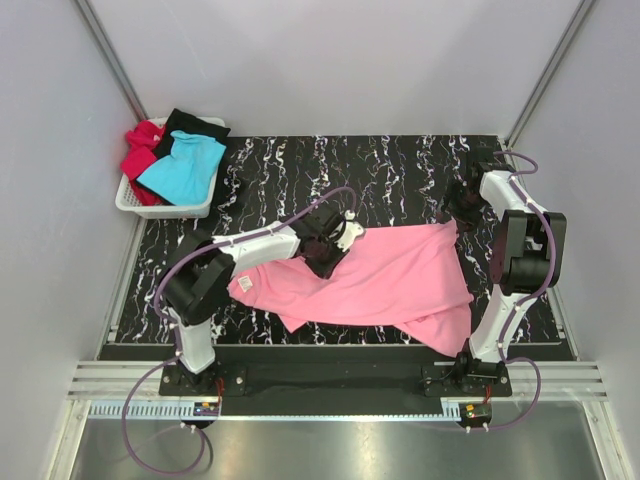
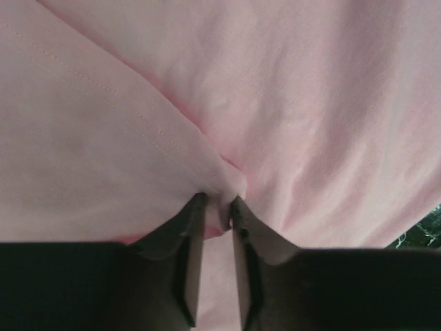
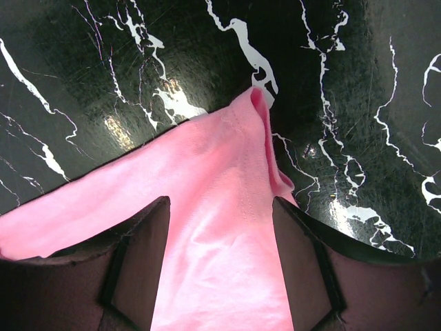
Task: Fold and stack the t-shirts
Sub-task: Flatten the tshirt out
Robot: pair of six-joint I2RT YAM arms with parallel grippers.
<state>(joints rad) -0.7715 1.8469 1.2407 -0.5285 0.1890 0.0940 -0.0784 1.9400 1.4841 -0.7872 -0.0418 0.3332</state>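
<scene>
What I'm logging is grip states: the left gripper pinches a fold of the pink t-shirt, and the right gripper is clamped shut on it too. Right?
Not quite. The left gripper does pinch a fold of the pink t-shirt, but the right gripper is not clamped shut: the right wrist view shows its jaws wide apart, the shirt's edge lying between them.

The pink t-shirt (image 1: 380, 285) is showing as soft, matt cloth with stitched hems. The counter (image 1: 400, 165) is gleaming glossy black, veined white like marble, throwing back patches of glare. The basket (image 1: 190, 208) is looking like smooth white plastic. The left claw (image 2: 218, 202) is showing matt black fingers (image 2: 172, 241).
</scene>
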